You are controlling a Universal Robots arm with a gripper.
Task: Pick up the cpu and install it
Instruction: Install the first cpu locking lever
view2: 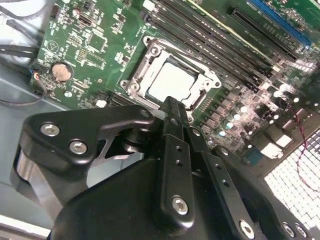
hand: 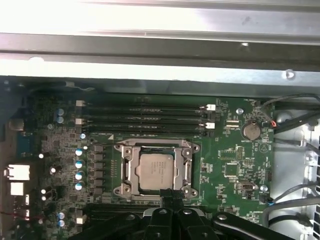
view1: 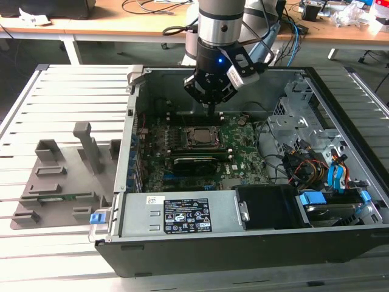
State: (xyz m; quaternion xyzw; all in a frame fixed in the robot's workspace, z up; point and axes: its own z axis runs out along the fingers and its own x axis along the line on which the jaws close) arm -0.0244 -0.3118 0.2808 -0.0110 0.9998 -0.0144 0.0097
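The cpu is a silvery-grey square lying flat inside the metal socket frame on the green motherboard. It also shows in the second wrist view, cpu, and in the exterior view, cpu. My gripper hangs inside the open computer case, a little above and behind the socket. In both wrist views its black fingers are pressed together with nothing between them, gripper, gripper. The fingertips hide the socket's nearest edge.
Case walls surround the board. Black memory slots lie beside the socket, and a coin battery is nearby. Cables and a drive cage fill the exterior view's right. Grey holder blocks stand on the slatted table at the left.
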